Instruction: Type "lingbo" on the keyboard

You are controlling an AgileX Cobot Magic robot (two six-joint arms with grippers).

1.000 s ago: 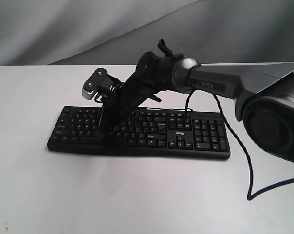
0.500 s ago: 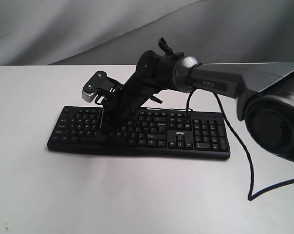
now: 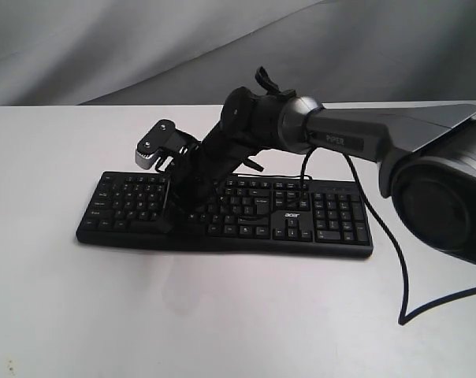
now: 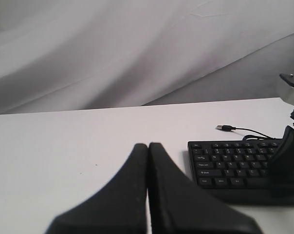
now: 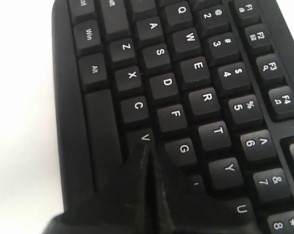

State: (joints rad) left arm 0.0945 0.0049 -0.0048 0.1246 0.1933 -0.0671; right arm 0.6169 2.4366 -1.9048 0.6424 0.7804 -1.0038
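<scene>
The black keyboard (image 3: pixel 317 224) lies flat across the middle of the white table, number pad to the right. My right arm reaches over it from the right. The right gripper (image 3: pixel 181 211) is shut and points down onto the letter keys left of the keyboard's middle. In the right wrist view the shut tip (image 5: pixel 147 148) sits just beyond the V key (image 5: pixel 145 138), beside G, and hides the key beneath it. My left gripper (image 4: pixel 148 146) is shut with nothing in it, well above bare table beside the keyboard's (image 4: pixel 234 163) left end.
The keyboard's thin black cable (image 3: pixel 397 260) loops off its back edge; its USB plug (image 4: pixel 225 127) lies loose behind the keyboard. A grey cloth backdrop (image 3: pixel 104 47) hangs behind the table.
The right gripper has shifted a little to the right along the letter keys, staying shut and low on the keyboard. The keyboard has not moved.
</scene>
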